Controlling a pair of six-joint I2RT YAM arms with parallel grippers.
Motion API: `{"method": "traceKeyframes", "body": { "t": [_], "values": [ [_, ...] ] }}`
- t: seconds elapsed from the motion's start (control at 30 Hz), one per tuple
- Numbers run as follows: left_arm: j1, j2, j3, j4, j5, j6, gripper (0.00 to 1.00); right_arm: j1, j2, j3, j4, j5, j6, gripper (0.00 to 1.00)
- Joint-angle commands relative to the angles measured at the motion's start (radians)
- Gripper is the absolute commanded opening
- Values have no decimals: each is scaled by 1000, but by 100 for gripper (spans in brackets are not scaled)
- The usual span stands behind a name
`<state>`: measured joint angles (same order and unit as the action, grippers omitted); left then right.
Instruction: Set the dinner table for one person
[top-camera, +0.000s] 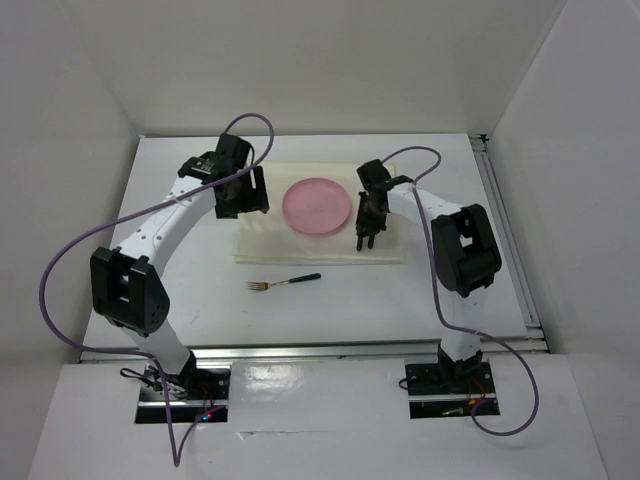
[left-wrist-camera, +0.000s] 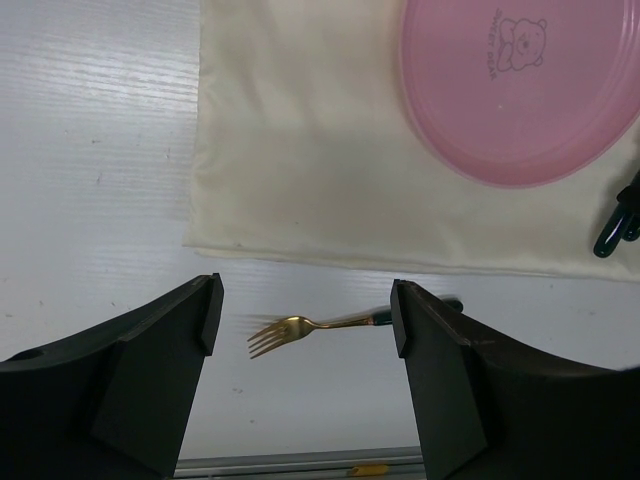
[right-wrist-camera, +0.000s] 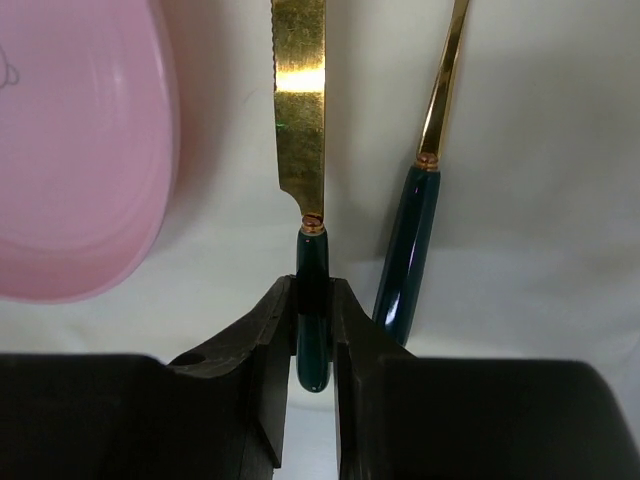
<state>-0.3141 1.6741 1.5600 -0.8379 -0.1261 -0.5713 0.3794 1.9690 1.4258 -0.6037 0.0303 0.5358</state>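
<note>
On the white dinner table (top-camera: 420, 295) a cream mat (top-camera: 262, 238) carries a pink plate (top-camera: 317, 204). My right gripper (top-camera: 365, 238) sits over the mat just right of the plate (right-wrist-camera: 70, 150). It (right-wrist-camera: 312, 300) is shut on the dark green handle of a gold-bladed knife (right-wrist-camera: 300, 100), blade pointing away. A second green-handled gold utensil (right-wrist-camera: 408, 250) lies beside it on the mat; its head is out of view. A gold fork (top-camera: 285, 283) with a green handle lies on the bare table in front of the mat. My left gripper (left-wrist-camera: 305, 310) hangs open above the mat's left end, with the fork (left-wrist-camera: 290, 328) showing below between its fingers.
Aluminium rails run along the table's near edge (top-camera: 360, 348) and right edge (top-camera: 508, 235). White walls close in the back and both sides. Purple cables loop off both arms. The two arm bases stand at the near edge.
</note>
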Motion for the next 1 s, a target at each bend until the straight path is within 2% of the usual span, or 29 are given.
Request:
{"method": "traceKeyframes", "body": {
  "t": [0.0, 0.1, 0.13, 0.17, 0.2, 0.33, 0.37, 0.43, 0.53, 0.63, 0.7, 0.83, 0.97],
  "values": [
    [7, -4, 37, -7, -12, 24, 85, 3, 13, 56, 42, 29, 45, 8],
    [7, -13, 28, -7, -12, 33, 85, 12, 22, 65, 32, 49, 55, 28],
    [7, -13, 28, -7, -12, 33, 85, 12, 22, 65, 32, 60, 55, 39],
    [7, -13, 28, -7, -12, 33, 85, 12, -2, 65, 32, 60, 55, 57],
    [7, -13, 28, -7, -12, 33, 85, 21, -15, 65, 32, 74, 55, 60],
    [7, -13, 28, -16, -21, 24, 85, 30, -84, 56, 13, 105, 35, 60],
    [7, -22, 15, -17, -21, 24, 85, 30, -119, 45, 13, 105, 21, 57],
    [7, -31, 2, -17, -32, 1, 85, 62, -165, 16, 56, 103, -52, 50],
    [7, -51, -11, -27, -78, -48, 85, 108, -260, -76, 174, -12, -245, 50],
    [26, -51, -11, -75, -130, -134, 85, 203, -283, -116, 206, -111, -421, 58],
    [73, -51, -11, -101, -139, -179, 85, 286, -256, -125, 206, -122, -476, 66],
    [138, -51, -20, -110, -95, -196, 88, 401, -191, -104, 197, -122, -557, 70],
    [147, -51, -31, -110, -75, -187, 88, 492, -119, -79, 206, -103, -632, 70]
  ]
}}
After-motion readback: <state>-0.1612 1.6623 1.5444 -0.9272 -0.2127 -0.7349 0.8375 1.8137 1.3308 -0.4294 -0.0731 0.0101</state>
